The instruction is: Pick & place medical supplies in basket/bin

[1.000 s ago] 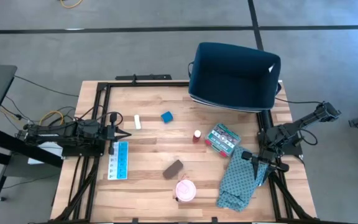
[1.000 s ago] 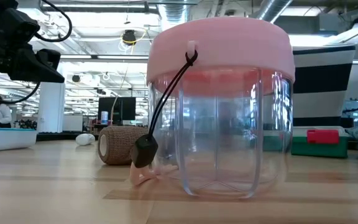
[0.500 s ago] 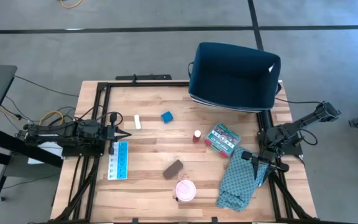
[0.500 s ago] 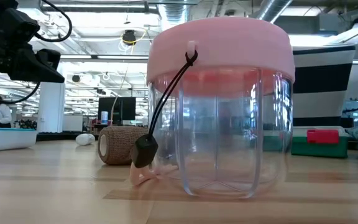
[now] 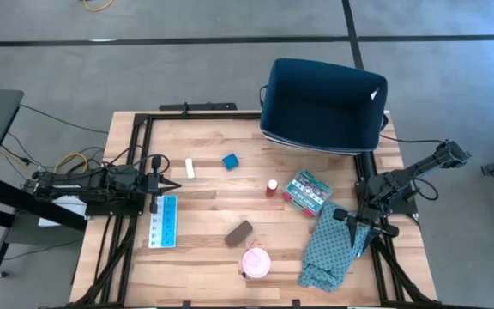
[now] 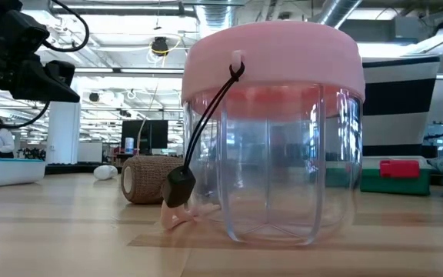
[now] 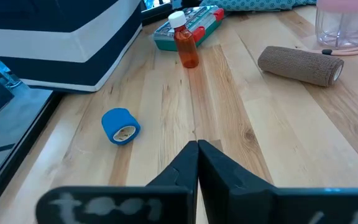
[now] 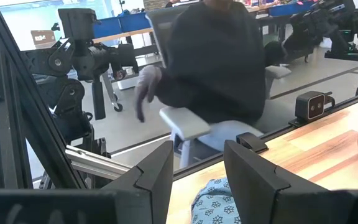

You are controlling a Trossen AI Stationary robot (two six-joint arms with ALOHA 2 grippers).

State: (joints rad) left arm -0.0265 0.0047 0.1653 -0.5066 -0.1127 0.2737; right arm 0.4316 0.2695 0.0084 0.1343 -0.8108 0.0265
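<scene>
On the table lie a white tube (image 5: pixel 190 168), a blue roll (image 5: pixel 230 161), a small red bottle (image 5: pixel 272 187), a green-red box (image 5: pixel 306 190), a light-blue pill organizer (image 5: pixel 164 221), a brown oblong roll (image 5: pixel 239 233) and a clear jar with a pink lid (image 5: pixel 256 263). The navy basket (image 5: pixel 322 105) stands at the far edge. My left gripper (image 5: pixel 171 184) is shut and empty at the left edge, pointing toward the blue roll (image 7: pixel 120 125). My right gripper (image 5: pixel 341 216) is open at the right edge, over the far corner of the teal cloth (image 5: pixel 328 249).
In the low view the pink-lidded jar (image 6: pixel 271 138) stands close by and hides much of the table. The brown roll (image 6: pixel 148 179) lies behind it. A person in a dark top (image 8: pixel 210 68) sits beyond the table's near edge.
</scene>
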